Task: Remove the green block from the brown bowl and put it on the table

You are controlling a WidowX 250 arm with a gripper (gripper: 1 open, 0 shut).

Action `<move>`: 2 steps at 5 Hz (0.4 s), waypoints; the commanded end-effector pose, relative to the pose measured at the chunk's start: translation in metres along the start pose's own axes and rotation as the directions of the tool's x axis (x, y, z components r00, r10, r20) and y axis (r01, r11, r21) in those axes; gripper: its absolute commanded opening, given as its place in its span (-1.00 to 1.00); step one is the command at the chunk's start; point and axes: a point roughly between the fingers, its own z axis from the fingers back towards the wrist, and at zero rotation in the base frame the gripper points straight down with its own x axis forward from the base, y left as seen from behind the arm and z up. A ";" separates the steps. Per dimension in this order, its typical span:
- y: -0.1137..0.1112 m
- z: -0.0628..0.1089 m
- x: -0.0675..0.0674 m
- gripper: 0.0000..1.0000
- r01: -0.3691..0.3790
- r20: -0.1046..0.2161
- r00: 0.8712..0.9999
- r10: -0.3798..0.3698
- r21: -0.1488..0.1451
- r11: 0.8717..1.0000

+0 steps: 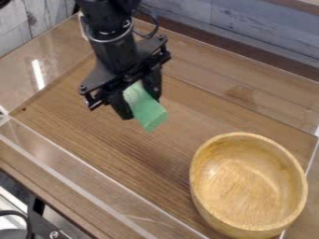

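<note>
The end effector [137,91] is clenched on the green block [145,106], over the middle of the desk, a little to the left. The block leans at a slant: its upper end sits in the grip and the rest pokes out below, toward the near right. Whether its lowest corner touches the wood or hangs just over it, I cannot tell. The dark body of the robot arm [110,49] rises from there toward the far left and leaves the view at the top.

Under and around them spreads the desk [75,112], brown wood with straight grain. The brown bowl [202,177] stands on its near right part, well apart from the block and outside the grip. It is round and light tan, with a thick rim, and its inside faces up in full view.

A low clear wall [75,161] runs along the near left edge of the desk. Outside it, in the near left corner, lie dark cables [18,215]. A grey ribbed panel [32,26] stands at the far left, and a pale grey, streaked surface [268,28] closes the far right.
</note>
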 end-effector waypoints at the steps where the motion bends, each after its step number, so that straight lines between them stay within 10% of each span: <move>1: -0.005 0.007 -0.002 -1.00 0.002 0.014 1.000 -0.002 -0.018 1.000; 2: -0.001 0.001 -0.004 -1.00 -0.048 0.032 0.998 0.048 -0.005 0.999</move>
